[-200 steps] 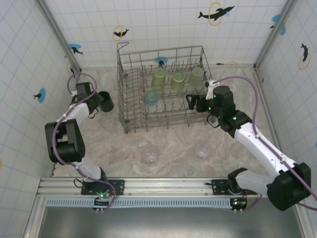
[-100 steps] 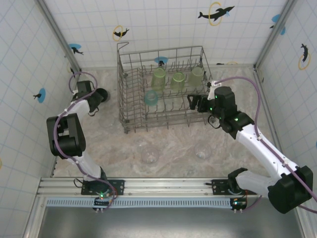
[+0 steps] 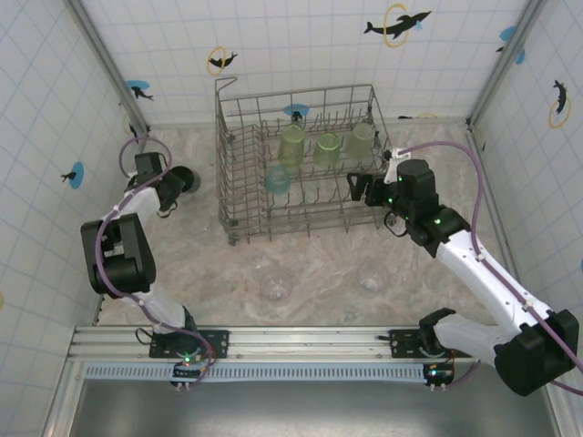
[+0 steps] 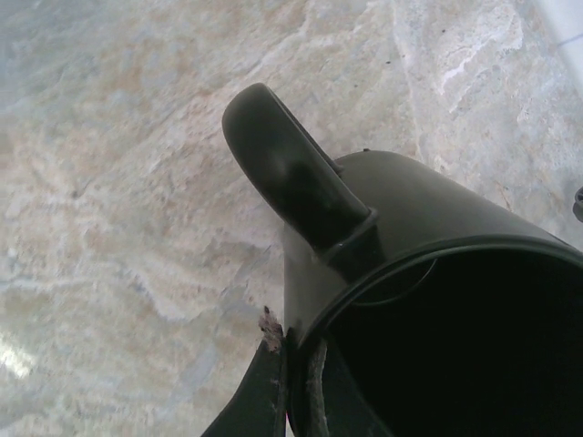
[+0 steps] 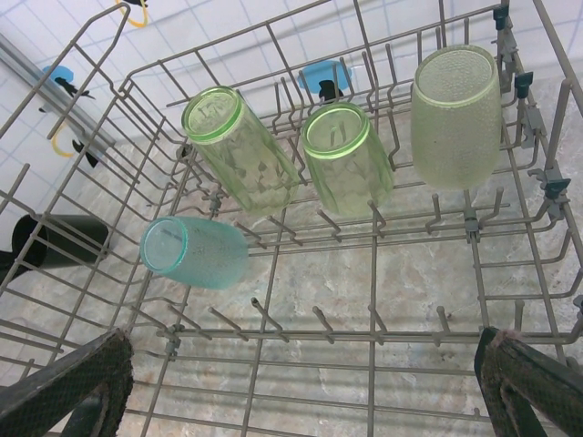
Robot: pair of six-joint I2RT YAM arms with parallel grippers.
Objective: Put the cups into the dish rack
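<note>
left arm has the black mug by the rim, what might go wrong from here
1. The left end effector pinches the black mug only by its thin rim near the handle, so it may swing or slip when lifted.
2. The dish rack has a tall wire side between mug and tines; a low carry could snag.
3. The right end effector hangs open at the rack's right side, so the arms might crowd there.

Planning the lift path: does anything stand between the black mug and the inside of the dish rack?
Yes. The tall left wall of the dish rack stands between the black mug, held at its rim by the left gripper, and the tines. The mug would likely have to go over it.
</note>
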